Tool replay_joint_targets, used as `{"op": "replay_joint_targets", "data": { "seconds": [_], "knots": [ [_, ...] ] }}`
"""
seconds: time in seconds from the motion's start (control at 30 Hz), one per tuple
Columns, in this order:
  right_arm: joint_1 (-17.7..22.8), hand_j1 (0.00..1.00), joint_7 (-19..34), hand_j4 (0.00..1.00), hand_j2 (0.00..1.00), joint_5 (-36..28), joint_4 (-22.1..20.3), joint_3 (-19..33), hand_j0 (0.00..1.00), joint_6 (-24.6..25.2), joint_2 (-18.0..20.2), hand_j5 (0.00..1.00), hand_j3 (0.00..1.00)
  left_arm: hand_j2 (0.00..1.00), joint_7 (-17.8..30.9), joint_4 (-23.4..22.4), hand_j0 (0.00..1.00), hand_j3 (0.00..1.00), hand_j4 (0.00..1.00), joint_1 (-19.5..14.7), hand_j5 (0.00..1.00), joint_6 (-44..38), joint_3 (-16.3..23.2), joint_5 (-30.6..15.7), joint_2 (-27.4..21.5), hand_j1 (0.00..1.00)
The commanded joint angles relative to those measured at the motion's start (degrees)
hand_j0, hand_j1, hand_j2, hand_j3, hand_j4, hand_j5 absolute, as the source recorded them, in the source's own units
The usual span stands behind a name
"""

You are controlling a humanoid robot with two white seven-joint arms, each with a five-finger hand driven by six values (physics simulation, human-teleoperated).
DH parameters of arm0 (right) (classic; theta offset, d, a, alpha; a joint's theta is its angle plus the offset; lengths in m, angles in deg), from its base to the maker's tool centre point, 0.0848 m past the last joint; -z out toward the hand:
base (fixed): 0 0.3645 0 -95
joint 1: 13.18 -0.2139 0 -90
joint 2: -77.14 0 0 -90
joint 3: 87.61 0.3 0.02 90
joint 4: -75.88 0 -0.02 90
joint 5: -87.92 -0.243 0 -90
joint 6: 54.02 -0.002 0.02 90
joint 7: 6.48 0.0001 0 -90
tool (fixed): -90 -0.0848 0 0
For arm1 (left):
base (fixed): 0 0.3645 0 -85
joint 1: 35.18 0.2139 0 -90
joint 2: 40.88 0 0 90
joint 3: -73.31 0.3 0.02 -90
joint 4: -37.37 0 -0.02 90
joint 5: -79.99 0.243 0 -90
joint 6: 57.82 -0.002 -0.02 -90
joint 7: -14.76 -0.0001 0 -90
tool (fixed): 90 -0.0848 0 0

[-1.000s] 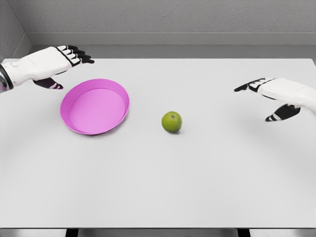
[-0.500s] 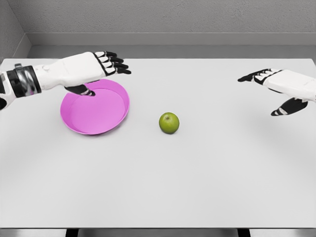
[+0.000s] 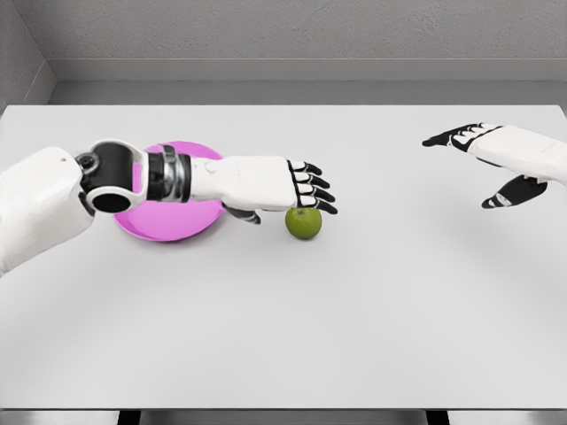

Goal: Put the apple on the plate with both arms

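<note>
White table (image 3: 283, 336), flat matte top, fills most of the head view; far edge runs along the grey wall, near edge at the bottom. Two things lie on it. Pink plate (image 3: 168, 223) sits toward the left edge, about midway between far and near edges, partly hidden from view. Green apple (image 3: 304, 223) sits upright just right of table centre, right of the plate and apart from it, stem dimple up.

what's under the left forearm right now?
The pink plate lies under the left forearm; only its near rim and far edge show, so its inside is mostly covered. The left hand hovers open over the apple.
</note>
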State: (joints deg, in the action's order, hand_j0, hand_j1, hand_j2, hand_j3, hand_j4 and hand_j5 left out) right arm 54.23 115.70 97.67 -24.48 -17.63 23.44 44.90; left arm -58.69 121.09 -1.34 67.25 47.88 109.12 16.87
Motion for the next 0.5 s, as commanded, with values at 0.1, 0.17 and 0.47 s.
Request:
{"op": "replay_joint_targets", "data": {
  "seconds": [0.1,0.17,0.47],
  "knots": [
    [0.1,1.0,0.0,1.0,1.0,-0.2,0.0,0.0,1.0,0.1,0.1,1.0,1.0,1.0,0.1,-3.6,1.0,1.0,1.0,-0.3,1.0,-0.1,1.6,3.0,3.5,1.0],
    [0.1,1.0,0.0,1.0,1.0,-0.2,0.1,0.0,1.0,0.1,0.1,1.0,1.0,1.0,0.1,-5.8,1.0,1.0,1.0,-0.4,1.0,-0.1,2.1,4.4,4.1,1.0],
    [0.4,1.0,0.0,1.0,1.0,-0.2,0.1,0.0,1.0,0.1,0.1,1.0,1.0,1.0,2.9,-14.5,1.0,1.0,1.0,-0.9,1.0,-0.1,2.1,4.4,10.4,1.0]
  ]
}}
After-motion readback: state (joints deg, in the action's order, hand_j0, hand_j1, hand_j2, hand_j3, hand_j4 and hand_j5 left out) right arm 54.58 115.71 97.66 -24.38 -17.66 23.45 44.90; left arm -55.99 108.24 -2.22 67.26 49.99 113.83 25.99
